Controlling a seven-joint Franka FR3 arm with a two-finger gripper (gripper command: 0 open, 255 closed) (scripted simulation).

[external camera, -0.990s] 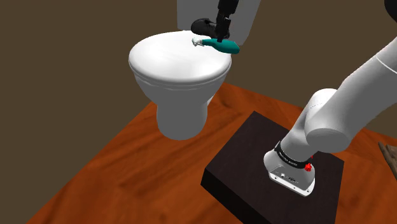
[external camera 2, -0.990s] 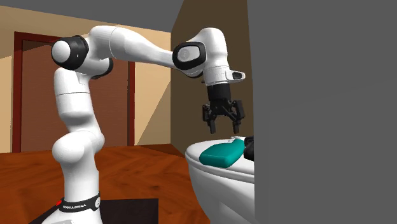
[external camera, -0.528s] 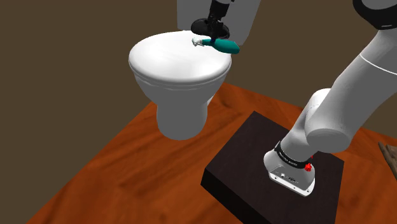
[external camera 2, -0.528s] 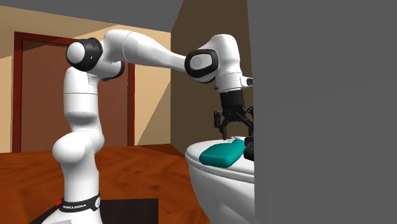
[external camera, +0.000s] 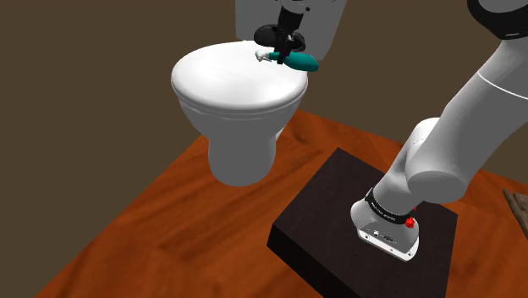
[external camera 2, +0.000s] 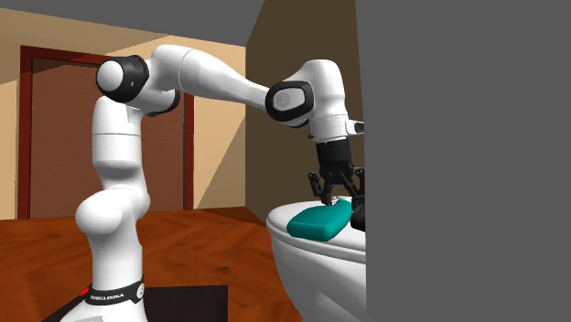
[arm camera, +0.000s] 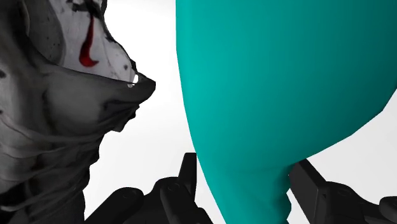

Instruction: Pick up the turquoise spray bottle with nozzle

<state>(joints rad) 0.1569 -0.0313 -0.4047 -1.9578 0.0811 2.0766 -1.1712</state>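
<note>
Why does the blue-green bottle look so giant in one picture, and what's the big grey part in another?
Wrist view: the camera is very close to the turquoise spray bottle, so it looms large, in almost flat colour. Second exterior view: a plain grey surface near the camera hides that view's right side. Shoulder view: the white toilet lid is softly shaded.

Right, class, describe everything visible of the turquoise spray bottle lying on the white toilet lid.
The smooth turquoise spray bottle lies on its side at the back of the closed white toilet lid, its pale nozzle pointing toward the shoulder view's left. The black gripper's open fingers straddle its narrower part.
</note>
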